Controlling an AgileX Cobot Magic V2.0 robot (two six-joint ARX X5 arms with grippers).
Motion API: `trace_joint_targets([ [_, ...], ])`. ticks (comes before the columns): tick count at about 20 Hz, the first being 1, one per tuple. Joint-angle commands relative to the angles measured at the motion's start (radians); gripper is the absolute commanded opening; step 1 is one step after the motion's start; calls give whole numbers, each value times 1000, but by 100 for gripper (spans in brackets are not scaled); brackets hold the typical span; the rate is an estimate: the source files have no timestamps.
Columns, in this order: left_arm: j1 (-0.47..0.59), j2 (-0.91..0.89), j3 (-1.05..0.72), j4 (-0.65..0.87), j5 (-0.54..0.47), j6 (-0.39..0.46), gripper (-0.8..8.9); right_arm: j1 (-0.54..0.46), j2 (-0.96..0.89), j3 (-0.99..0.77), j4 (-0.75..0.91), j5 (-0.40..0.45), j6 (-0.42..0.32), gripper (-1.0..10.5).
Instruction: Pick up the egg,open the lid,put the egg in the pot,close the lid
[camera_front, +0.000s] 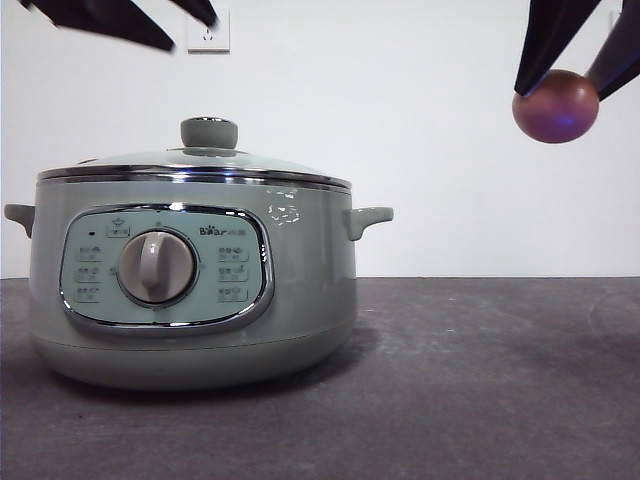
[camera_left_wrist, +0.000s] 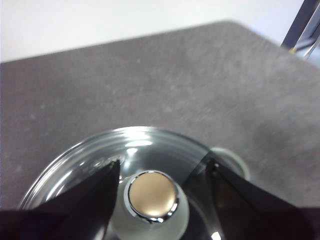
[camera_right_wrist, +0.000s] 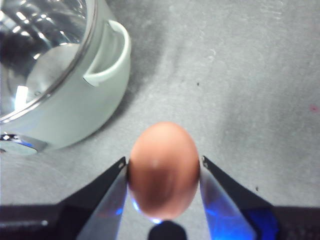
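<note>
Right gripper (camera_right_wrist: 162, 167) pinching the egg (camera_right_wrist: 163, 170), lifted well above the table (camera_front: 480, 380), beside the pot (camera_front: 190, 290). Left gripper (camera_left_wrist: 162, 172) spread above the lid (camera_left_wrist: 90, 160), jaws higher than the knob (camera_left_wrist: 152, 196). Best to descend straight, close squarely on knob, lift slowly.

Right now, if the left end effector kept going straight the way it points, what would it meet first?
Probably the lid's knob, which sits below the open jaws of the left end effector above the glass lid; how far away it is remains unclear.
</note>
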Motion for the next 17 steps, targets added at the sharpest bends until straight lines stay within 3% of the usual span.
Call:
trace_joint_targets([
  [1,-17,55,6,10,-29,37,392,0,-4,-3,-5,6,-8,-12],
  [12,-18,196,6,0,-47,37,363,0,-6,-3,-12,21,-9,-12],
  [13,-22,196,6,4,-48,39,288,0,-6,-3,-12,21,-9,-12],
  [15,-24,196,6,2,-50,48,47,0,-6,-3,-12,21,-9,-12],
  [16,-24,196,6,3,-50,56,-17,0,-6,-3,-12,21,-9,-12],
  [17,-24,196,6,4,-49,62,-8,0,-6,-3,-12,21,-9,-12],
])
